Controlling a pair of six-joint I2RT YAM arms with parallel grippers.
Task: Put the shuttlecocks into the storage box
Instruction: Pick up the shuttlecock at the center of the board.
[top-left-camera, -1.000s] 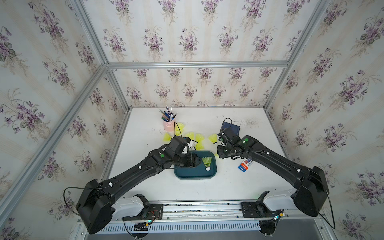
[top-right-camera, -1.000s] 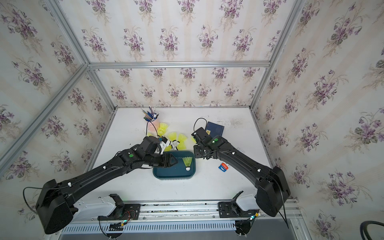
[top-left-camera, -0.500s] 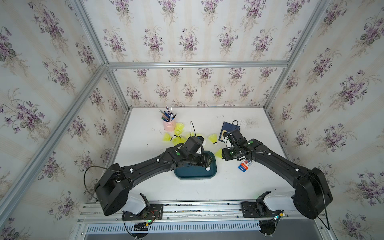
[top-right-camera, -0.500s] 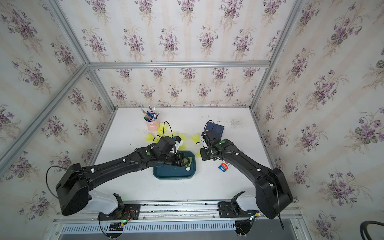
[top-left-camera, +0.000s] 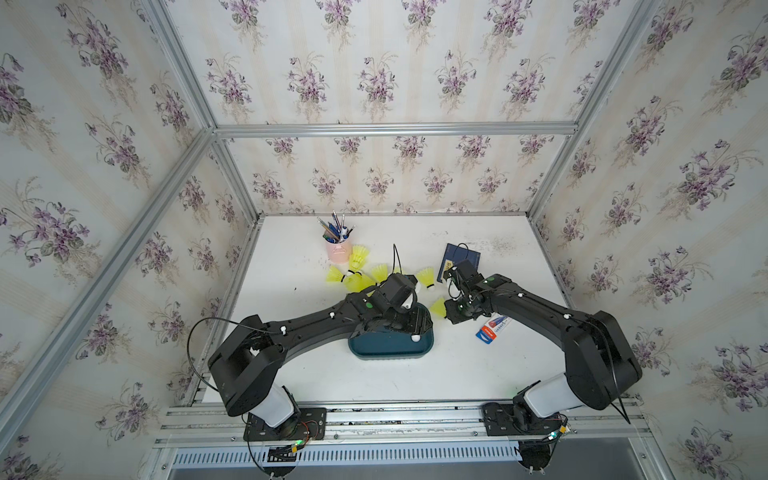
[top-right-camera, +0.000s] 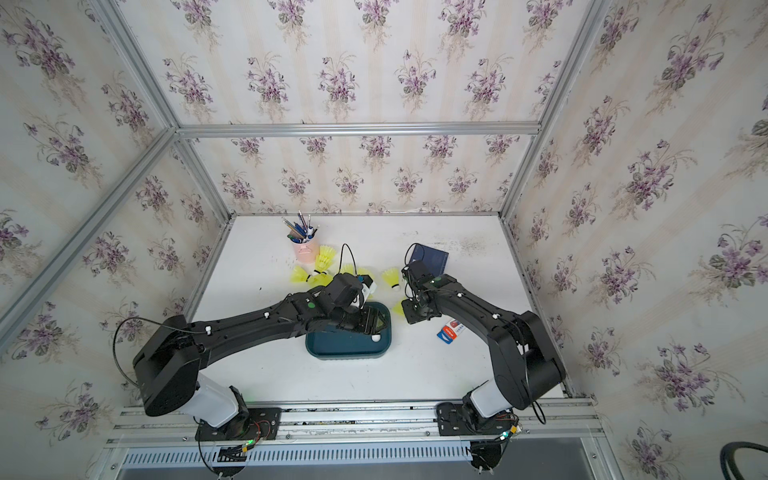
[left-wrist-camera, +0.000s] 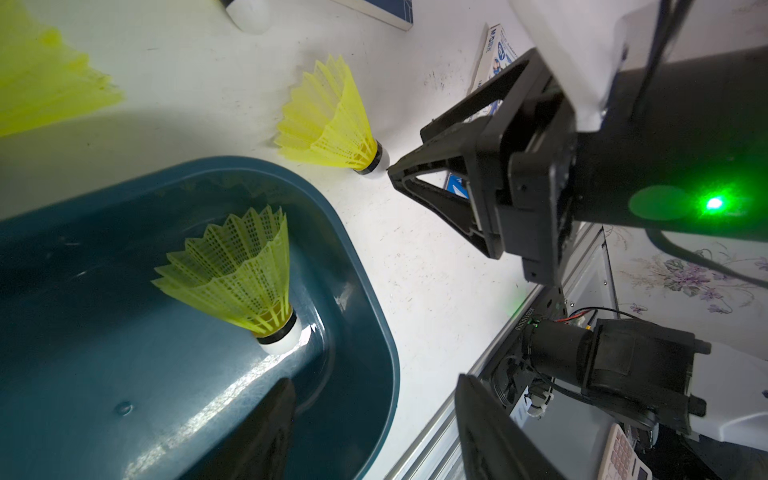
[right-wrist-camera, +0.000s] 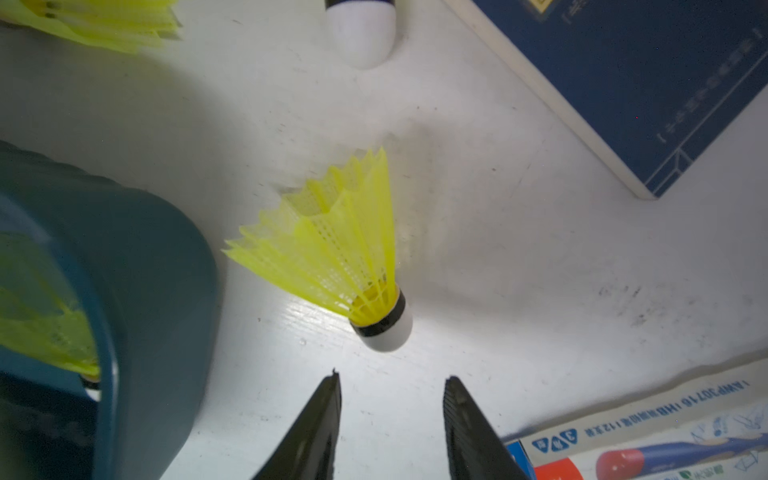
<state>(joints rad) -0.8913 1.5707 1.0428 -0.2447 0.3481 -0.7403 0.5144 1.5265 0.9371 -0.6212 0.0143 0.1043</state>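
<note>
Presently one shuttlecock (left-wrist-camera: 232, 270) in storage box (left-wrist-camera: 104, 374), perhaps seven outside; left claw (left-wrist-camera: 374, 384), right claw (right-wrist-camera: 394, 377) agape.

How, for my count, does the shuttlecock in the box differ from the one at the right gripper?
The boxed shuttlecock lies inside the box, tip toward a corner; the table shuttlecock lies on the table beside the box. The table one's tip faces the open right gripper; the boxed one's does not. Both are yellow, white-tipped.

Matte black arms (top-left-camera: 316, 328), white base links (top-left-camera: 272, 409), looping black cables (top-left-camera: 195, 340), green lights (left-wrist-camera: 714, 203), perhaps white screws (top-left-camera: 283, 331)
</note>
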